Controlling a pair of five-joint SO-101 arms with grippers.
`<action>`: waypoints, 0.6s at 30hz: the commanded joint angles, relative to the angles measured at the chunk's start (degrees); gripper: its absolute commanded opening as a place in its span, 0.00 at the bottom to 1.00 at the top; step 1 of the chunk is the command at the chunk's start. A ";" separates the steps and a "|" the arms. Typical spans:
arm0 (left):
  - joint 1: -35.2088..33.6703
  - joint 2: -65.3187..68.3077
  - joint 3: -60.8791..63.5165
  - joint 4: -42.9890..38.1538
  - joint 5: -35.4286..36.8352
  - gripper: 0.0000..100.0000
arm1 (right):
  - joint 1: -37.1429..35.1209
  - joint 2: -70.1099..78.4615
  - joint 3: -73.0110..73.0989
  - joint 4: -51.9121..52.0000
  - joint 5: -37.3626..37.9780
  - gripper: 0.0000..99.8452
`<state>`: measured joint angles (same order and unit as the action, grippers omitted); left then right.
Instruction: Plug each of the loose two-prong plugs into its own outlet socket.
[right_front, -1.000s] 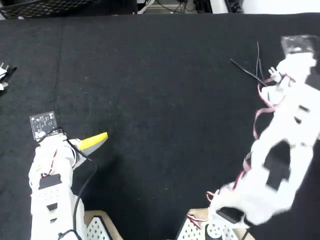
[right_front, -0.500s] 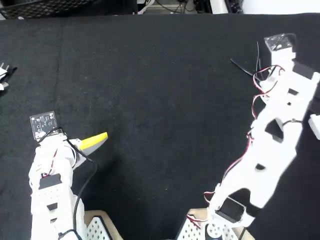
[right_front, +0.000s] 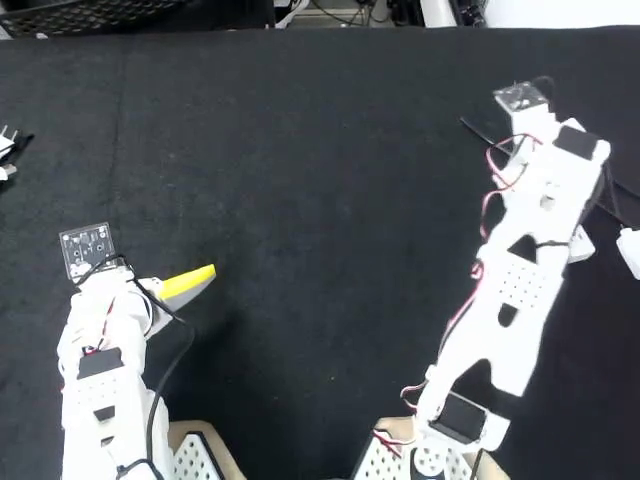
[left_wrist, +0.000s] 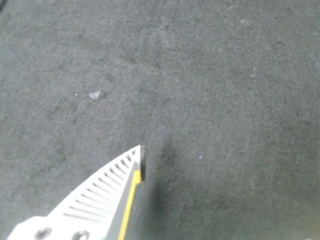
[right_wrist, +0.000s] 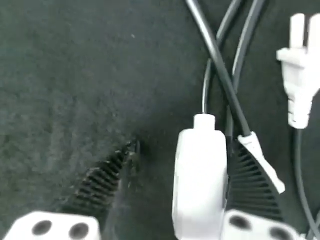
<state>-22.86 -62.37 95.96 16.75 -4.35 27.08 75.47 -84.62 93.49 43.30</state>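
Outlet socket, white, lies on the black cloth (right_wrist: 65, 75) between the right gripper's (right_wrist: 190, 145) wide-parted fingers, resting against one and clear of the other. A plug (right_wrist: 301, 65) lies near, cut by the edge. Cords (right_wrist: 220, 60) cross beside them. The left gripper (left_wrist: 139, 162) is open and empty, near a small dark board (right_front: 88, 250) whose detail is unclear.
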 joint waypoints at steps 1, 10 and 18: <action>0.66 -0.70 1.10 0.18 -0.53 0.62 | -1.05 2.42 -9.36 2.11 0.09 0.27; 0.66 -0.70 1.10 0.18 -0.53 0.62 | -0.70 4.62 -10.95 2.29 0.09 0.08; 0.66 -0.70 1.10 0.18 -0.53 0.62 | -0.70 1.45 -11.12 6.51 0.09 0.02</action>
<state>-22.86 -62.37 95.96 16.75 -4.35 26.99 80.66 -93.85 97.45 43.30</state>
